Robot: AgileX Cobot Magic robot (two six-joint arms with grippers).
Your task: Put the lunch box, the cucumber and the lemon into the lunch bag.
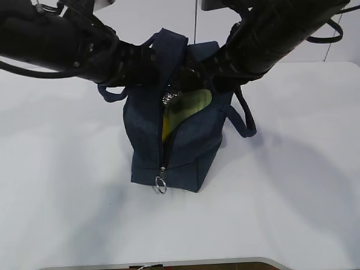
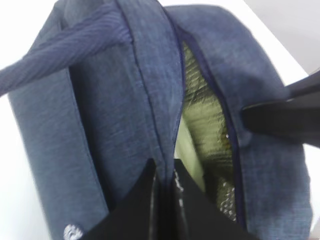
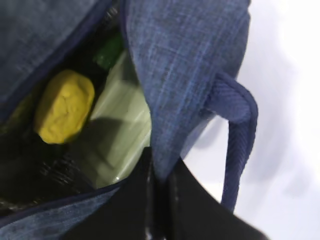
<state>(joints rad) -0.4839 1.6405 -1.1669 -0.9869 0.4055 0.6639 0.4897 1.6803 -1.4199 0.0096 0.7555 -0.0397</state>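
Observation:
The navy lunch bag (image 1: pixel 185 152) stands mid-table with its zipper open along the top and down the near end. My left gripper (image 2: pixel 164 172) is shut on the bag's left top flap (image 2: pixel 150 100). My right gripper (image 3: pixel 161 167) is shut on the right flap (image 3: pixel 185 75). Inside, the right wrist view shows the lemon (image 3: pixel 64 106), the lunch box's sage-green lid (image 3: pixel 122 125) and a bit of the green cucumber (image 3: pixel 109 50). The lid also shows in the left wrist view (image 2: pixel 189 155). In the exterior view, yellow-green contents (image 1: pixel 188 107) show through the gap.
The zipper's metal ring pull (image 1: pixel 161 184) hangs at the bag's near bottom end. Looped handles (image 1: pixel 246 118) hang at both sides. The white table (image 1: pixel 292 185) surrounds the bag; its front edge is near the bottom of the exterior view.

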